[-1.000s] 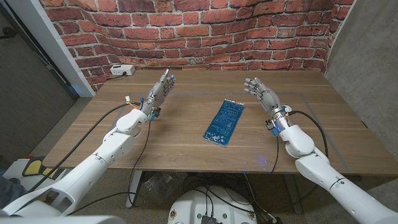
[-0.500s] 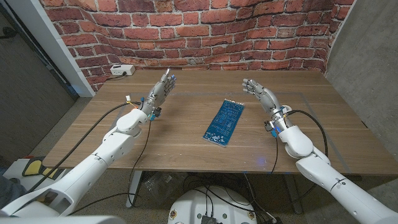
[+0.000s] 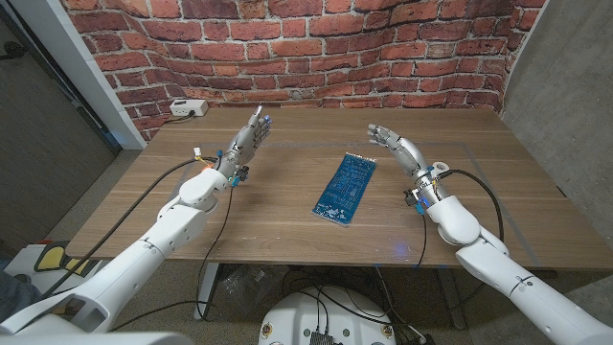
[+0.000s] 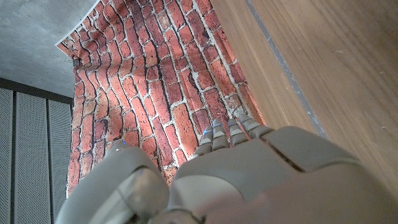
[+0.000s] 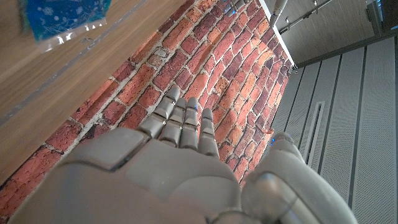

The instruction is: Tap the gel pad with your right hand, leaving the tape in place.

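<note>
A blue gel pad (image 3: 346,187) in a clear wrapper lies flat near the middle of the wooden table (image 3: 287,216); one end of it appears in the right wrist view (image 5: 65,15). My right hand (image 3: 395,146) hovers above the table just right of the pad's far end, fingers apart and leaning toward the pad, holding nothing. Its palm shows in the right wrist view (image 5: 168,162). My left hand (image 3: 245,142) is raised over the table's left part, fingers straight and empty, well clear of the pad; the left wrist view shows its palm (image 4: 230,174).
A white socket box (image 3: 189,107) sits at the table's back left corner against the brick wall (image 3: 316,48). A thin pale line (image 3: 316,140) runs across the tabletop behind the pad. Cables trail from both wrists over the table.
My right hand has drifted a little to the left, toward the pad's far end, with its fingers tipping that way. The left hand and the pad have stayed put.
</note>
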Controlling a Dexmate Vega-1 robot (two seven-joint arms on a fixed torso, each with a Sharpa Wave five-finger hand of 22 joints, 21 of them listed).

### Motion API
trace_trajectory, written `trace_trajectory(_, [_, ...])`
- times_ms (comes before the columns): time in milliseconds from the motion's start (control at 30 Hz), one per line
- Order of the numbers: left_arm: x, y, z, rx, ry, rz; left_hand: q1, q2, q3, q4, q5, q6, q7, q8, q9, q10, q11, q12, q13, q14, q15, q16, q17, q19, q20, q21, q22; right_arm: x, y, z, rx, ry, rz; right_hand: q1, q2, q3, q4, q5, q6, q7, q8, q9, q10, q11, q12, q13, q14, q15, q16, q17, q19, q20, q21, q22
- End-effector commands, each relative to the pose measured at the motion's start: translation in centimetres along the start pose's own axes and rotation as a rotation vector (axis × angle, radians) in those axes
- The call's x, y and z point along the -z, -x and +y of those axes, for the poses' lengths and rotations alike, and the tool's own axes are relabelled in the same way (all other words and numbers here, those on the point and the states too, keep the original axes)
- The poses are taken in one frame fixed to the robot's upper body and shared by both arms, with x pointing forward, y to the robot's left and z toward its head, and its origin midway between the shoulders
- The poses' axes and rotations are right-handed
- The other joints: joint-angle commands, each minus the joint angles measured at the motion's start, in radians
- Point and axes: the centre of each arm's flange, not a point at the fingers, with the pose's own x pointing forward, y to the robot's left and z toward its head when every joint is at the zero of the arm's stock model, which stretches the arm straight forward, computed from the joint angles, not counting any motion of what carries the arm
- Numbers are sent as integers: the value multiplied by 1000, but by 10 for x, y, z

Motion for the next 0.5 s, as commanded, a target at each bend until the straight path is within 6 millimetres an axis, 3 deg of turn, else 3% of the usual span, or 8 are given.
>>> trace_trajectory(33, [-1, 2, -1, 1, 2, -4, -1, -4, -6, 3, -1, -4, 1, -3, 6, -3, 0, -1, 3, -8, 1, 2, 3, -11, 1, 0, 3, -13, 3, 9, -18, 146, -40, -2, 2, 3, -3, 4, 3, -3, 3, 3, 6, -1, 1, 3, 12, -2, 2, 3, 14, 2, -5, 6])
trace_trajectory(500, [-3, 4, -2, 0, 5, -22, -2, -3, -10, 4, -1, 0, 0, -2, 6, -1, 2, -1, 3, -5, 0, 4, 3, -10, 1, 0, 3, -14, 9, 22, 13, 276, -82, -3, 1, 1, -6, 5, 10, -8, 5, 3, 22, -9, 7, 3, 27, -14, 5, 2, 33, -8, -8, 6])
